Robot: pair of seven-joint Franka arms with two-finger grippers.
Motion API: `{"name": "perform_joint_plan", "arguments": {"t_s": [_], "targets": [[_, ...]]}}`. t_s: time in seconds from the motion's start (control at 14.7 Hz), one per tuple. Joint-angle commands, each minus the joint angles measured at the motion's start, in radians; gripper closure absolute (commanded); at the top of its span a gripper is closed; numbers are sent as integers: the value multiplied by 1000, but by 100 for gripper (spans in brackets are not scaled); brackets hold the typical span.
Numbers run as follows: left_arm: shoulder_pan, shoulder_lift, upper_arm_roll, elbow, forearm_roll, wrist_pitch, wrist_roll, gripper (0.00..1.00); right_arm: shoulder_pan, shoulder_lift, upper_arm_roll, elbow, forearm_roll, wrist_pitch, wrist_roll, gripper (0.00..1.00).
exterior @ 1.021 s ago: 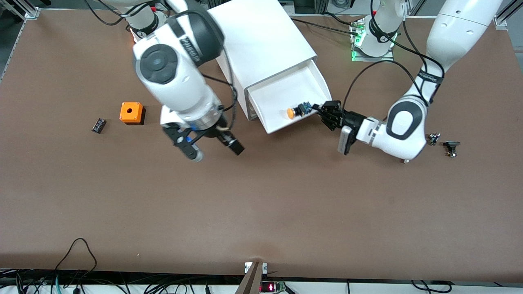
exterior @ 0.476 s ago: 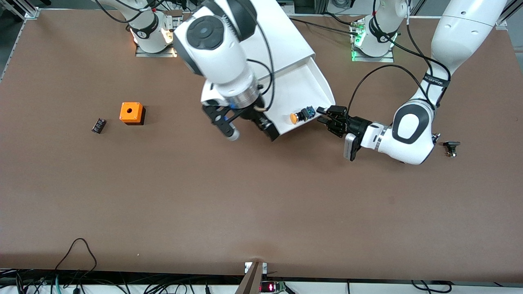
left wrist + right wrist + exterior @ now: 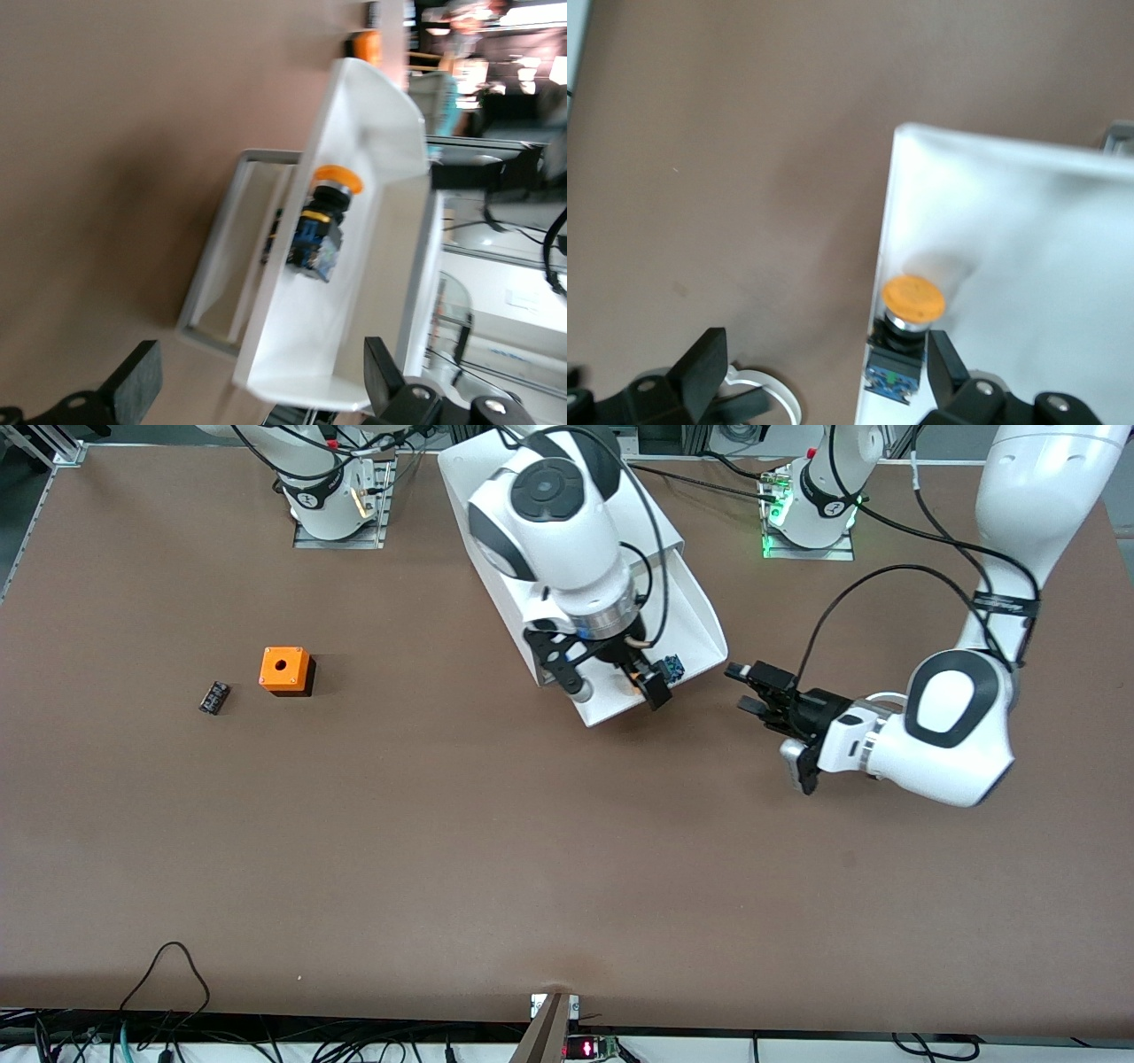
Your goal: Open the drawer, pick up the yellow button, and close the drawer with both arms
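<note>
The top drawer (image 3: 700, 615) of the white cabinet (image 3: 474, 487) stands pulled open. The button (image 3: 671, 666), with its orange cap and black-and-blue body, lies in the drawer near the front rim. My right gripper (image 3: 616, 689) hangs open over the drawer's front part, one finger right beside the button. In the right wrist view the button (image 3: 908, 332) lies close to one finger (image 3: 943, 359) of the open right gripper (image 3: 824, 363). My left gripper (image 3: 751, 688) is open and empty, apart from the drawer toward the left arm's end. The left wrist view shows the drawer (image 3: 354, 292) and the button (image 3: 323, 226).
An orange cube with a hole (image 3: 284, 670) and a small black component (image 3: 213, 696) lie on the brown table toward the right arm's end. Cables lie along the table edge nearest the front camera.
My right gripper has swung from over the bare table to over the open drawer, beside the button. My left gripper has drawn back from the drawer's front toward the left arm's end.
</note>
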Motion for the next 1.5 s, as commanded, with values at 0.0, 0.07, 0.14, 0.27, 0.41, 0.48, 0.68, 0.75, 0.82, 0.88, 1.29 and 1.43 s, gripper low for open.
{"name": "perform_joint_plan", "arguments": {"t_s": [0.0,0.07,0.14,0.27,0.41,0.48,0.68,0.75,0.82,0.88,1.29,1.43], "targets": [[2,-14,-5,104,125,-54,-152,0,45,58,-15,44,-10,4,52,0],[2,-25,-6,127,175,-58,-188,0,62,75,-21,44,-28,5,66,0],[2,-34,-12,152,226,-60,-212,0,71,84,-24,44,-33,13,87,0],[-1,-58,-17,182,309,-60,-251,0,77,95,-24,44,-33,13,98,0],[-10,-89,-23,193,448,-58,-259,0,82,97,-23,43,-33,9,97,10],[-18,-98,-25,215,508,-58,-260,0,82,97,-23,43,-33,10,97,24],[-47,-100,-25,307,692,-60,-257,0,80,94,-26,44,-32,2,89,85],[-50,-100,-25,330,741,-62,-256,0,80,92,-26,44,-32,1,90,100],[-50,-100,-25,339,778,-62,-254,0,82,92,-27,44,-32,1,90,100],[-49,-100,-25,342,806,-60,-253,0,80,89,-27,44,-32,-2,90,100],[-49,-99,-19,373,801,-57,-327,0,16,64,-10,122,10,-83,81,100],[-52,-97,-20,370,782,-46,-448,0,-12,40,-12,123,53,-94,39,100]]}}
